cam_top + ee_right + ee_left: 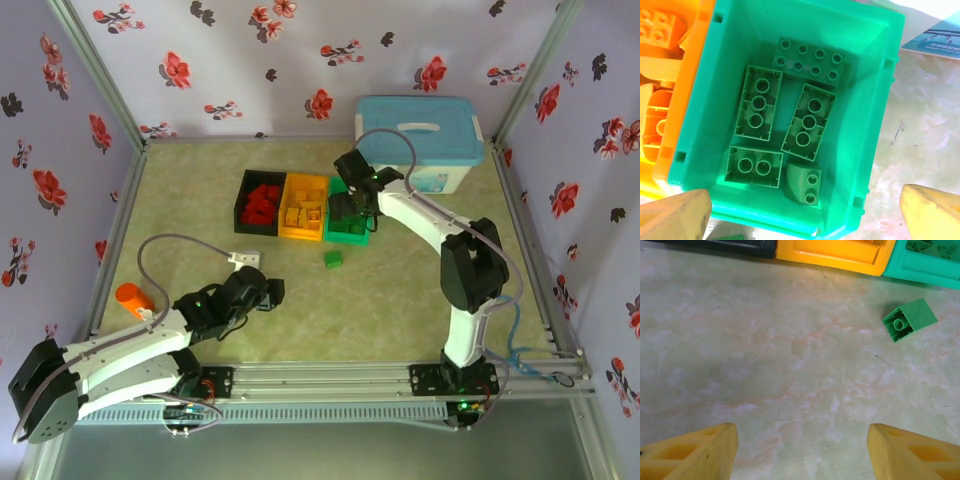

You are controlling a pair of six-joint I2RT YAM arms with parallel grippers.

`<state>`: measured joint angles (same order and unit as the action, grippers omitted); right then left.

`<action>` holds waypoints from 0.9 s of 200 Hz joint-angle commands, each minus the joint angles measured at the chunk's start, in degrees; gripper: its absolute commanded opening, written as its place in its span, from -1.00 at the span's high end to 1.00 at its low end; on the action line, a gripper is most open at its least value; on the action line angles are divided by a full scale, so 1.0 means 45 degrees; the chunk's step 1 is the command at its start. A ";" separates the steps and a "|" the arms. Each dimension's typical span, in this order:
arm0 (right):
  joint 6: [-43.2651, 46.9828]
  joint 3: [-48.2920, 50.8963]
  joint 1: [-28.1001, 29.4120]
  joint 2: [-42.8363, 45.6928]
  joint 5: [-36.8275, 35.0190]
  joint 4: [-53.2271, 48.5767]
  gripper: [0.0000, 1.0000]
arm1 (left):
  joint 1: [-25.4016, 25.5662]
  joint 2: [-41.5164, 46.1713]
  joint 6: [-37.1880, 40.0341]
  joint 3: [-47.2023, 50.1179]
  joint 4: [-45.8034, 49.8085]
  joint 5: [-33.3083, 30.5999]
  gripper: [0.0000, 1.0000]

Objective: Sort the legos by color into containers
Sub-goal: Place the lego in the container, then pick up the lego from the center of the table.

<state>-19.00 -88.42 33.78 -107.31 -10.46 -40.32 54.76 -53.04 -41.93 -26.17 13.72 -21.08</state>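
We count three small rectangular bins: one black plastic bin [255, 231], one orange-yellow plastic bin [300, 235], one green plastic bin [855, 125]. Five green studded plastic bricks [758, 102] lie in the green one, one loose green brick [909, 320] outside, plus one white plastic tub with light-blue lid [420, 140].

Side by side stand the left arm [120, 355] and the right arm [425, 215], both with smooth white shells, bulky black joint housings and black bases. A grey cable [150, 255] arcs off the left arm; thin blue wires [512, 345] trail beside the right base, where a small green light [462, 405] glows. The left gripper [802, 435] and right gripper [805, 200] carry yellow, wedge-shaped fingers [695, 455] with hollowed faces.
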 commanded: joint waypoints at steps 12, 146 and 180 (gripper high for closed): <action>0.0003 0.0764 0.0425 0.0830 0.0501 0.0462 -0.86 | 0.0106 -0.0086 -0.0069 -0.0123 -0.0281 -0.0420 -0.38; -0.1003 0.3057 0.2238 0.0125 0.1726 0.1819 -0.52 | 0.0174 -0.0031 -0.0087 -0.0253 -0.0219 -0.0410 -0.38; -0.1312 0.3341 0.2432 -0.0357 0.2038 0.2198 -0.43 | 0.0294 0.0064 0.0252 -0.0263 -0.0385 -0.0138 -0.39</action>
<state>-22.74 -74.56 43.94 -107.02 -2.92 -32.36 55.22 -53.30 -41.91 -26.17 13.30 -21.06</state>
